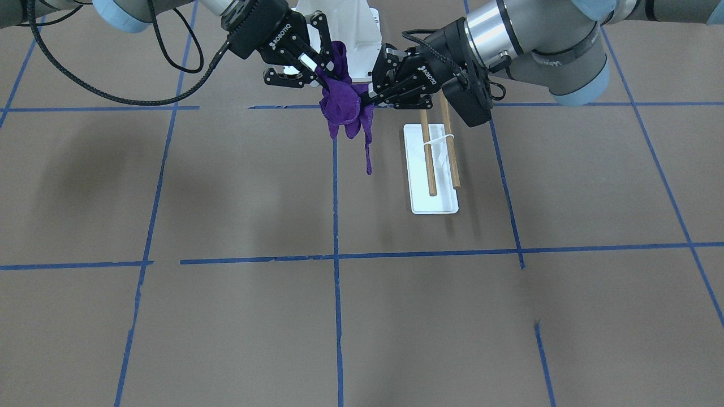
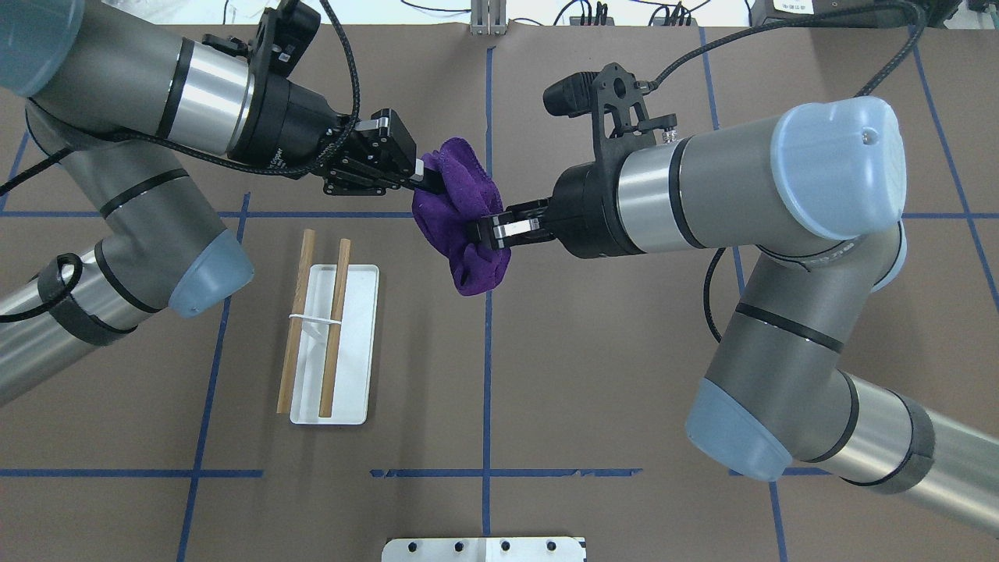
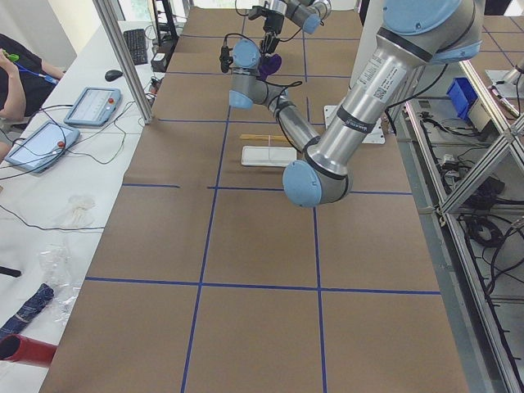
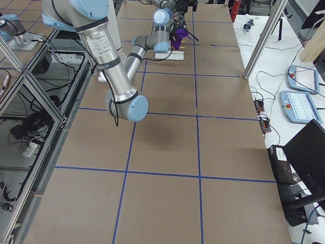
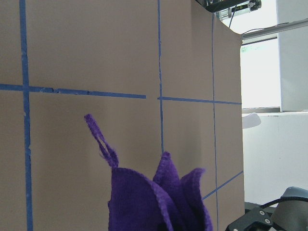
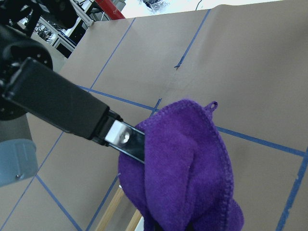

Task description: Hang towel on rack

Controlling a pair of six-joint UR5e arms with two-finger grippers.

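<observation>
One purple towel (image 2: pixel 460 234). One rack (image 2: pixel 357 304), with two wooden dowels (image 2: pixel 334 328) over a single white base (image 2: pixel 355 394). Two grippers: the left gripper (image 2: pixel 428 178) and the right gripper (image 2: pixel 482 232). One white plate (image 2: pixel 484 553) at the table edge nearest the robot, showing four bolt holes (image 2: pixel 459 546).

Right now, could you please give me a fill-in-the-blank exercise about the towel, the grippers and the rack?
1. The towel is ____ in colour.
2. The number of grippers holding it is ____: the left gripper and the right gripper.
3. The rack stands on the table on the robot's ____ side.
Missing words: purple; two; left.
</observation>
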